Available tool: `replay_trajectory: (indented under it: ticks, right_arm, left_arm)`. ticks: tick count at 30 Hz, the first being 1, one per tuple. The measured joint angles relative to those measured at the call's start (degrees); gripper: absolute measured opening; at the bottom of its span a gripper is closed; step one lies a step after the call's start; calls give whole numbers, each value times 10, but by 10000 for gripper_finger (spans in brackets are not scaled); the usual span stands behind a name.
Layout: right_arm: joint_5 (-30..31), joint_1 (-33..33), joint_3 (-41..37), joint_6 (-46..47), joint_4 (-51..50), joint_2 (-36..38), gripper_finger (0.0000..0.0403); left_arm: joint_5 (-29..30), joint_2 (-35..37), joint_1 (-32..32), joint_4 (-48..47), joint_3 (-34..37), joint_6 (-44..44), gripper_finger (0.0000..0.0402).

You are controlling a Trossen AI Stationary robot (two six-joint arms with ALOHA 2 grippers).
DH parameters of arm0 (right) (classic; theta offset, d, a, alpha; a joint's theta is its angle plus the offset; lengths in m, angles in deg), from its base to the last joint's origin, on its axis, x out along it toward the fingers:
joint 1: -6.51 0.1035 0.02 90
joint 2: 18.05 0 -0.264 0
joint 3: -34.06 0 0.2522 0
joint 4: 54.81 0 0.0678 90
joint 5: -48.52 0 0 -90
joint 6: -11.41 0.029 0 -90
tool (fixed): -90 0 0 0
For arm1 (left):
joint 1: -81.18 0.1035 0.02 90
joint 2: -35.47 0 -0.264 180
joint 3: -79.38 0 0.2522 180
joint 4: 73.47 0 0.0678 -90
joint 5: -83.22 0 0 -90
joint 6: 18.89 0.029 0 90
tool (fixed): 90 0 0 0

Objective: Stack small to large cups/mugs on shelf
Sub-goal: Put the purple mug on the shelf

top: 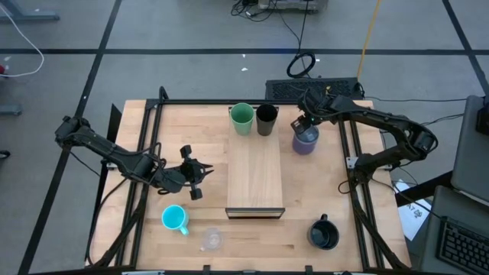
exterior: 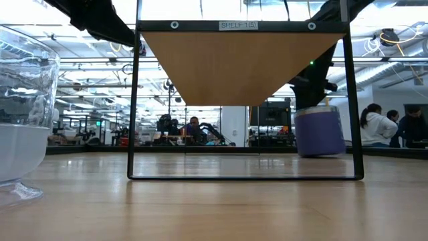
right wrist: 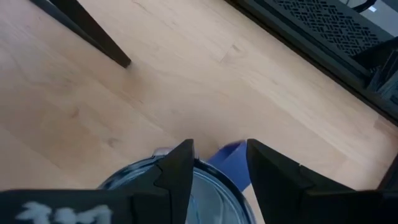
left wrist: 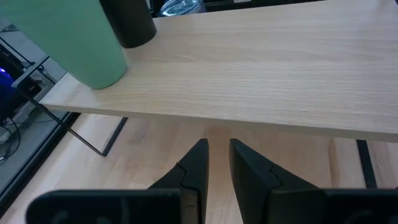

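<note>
Right tool (top: 304, 124) sits at the lavender mug (top: 306, 140), far right of the shelf (top: 256, 179), on the counter (top: 191, 130) near its back edge. In the right wrist view the fingers (right wrist: 177, 168) straddle the mug's handle, one on either side; it looks closed on the handle, mug base on or just above the counter, can't tell which.

Left tool (top: 195, 177) hangs left of the shelf, apart from it, fingers nearly together with a thin gap, grasping nothing.

Green cup (top: 242, 118) and black tumbler (top: 266, 120) stand side by side on the shelf's back end. Cyan mug (top: 175, 219) and clear glass (top: 211, 239) sit front-left on the counter, black mug (top: 323, 234) front-right.
</note>
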Motion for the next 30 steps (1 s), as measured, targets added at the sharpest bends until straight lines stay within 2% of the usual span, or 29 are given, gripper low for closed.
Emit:
replay_trajectory:
  ticks: [16, 24, 30]
  right_arm:
    - [-34, 2, 0, 0, -32, 8, 143]
    - [-38, 22, -3, 12, -62, 63, 143]
    - [-37, 34, 4, 75, -63, 96, 143]
  left_arm:
    - [0, 0, 0, 0, 0, 3, 65]
    - [0, 0, 0, 0, 0, 4, 65]
    - [0, 0, 0, 3, 0, 4, 65]
